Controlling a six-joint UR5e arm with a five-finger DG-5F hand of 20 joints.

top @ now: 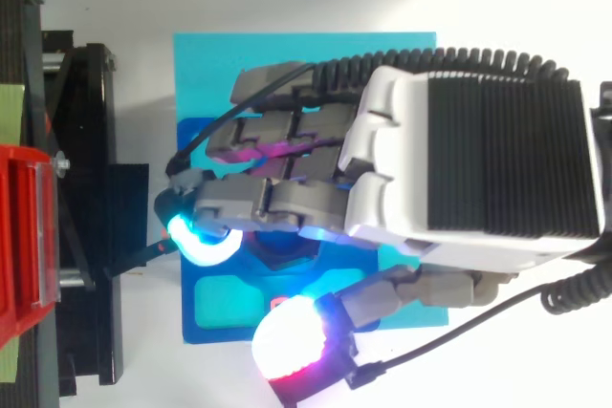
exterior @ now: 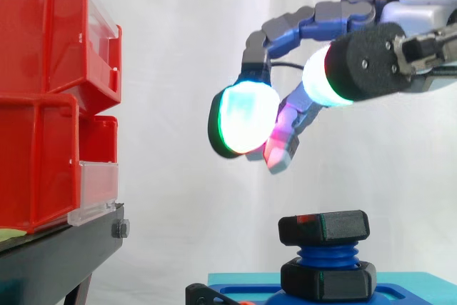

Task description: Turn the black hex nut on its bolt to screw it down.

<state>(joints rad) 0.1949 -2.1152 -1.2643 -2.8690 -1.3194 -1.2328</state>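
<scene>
The robot hand (top: 478,160) hung in the air above the fixture, its fingers loosely bent and spread with nothing between them; one glowing fingertip (exterior: 246,116) pointed down and to the left, well clear of the work. The black hex nut (exterior: 323,226) sat high on the blue threaded bolt (exterior: 328,256), with several threads bare beneath it, and was apart from every finger. Under those threads a second black hex piece (exterior: 328,281) rested against the blue base plate (exterior: 407,281). From above, the robot hand covered the middle of that plate. To the left, stacked red bins (exterior: 43,105) stood on a black stand (exterior: 57,258) before the white curtain (exterior: 178,48).
</scene>
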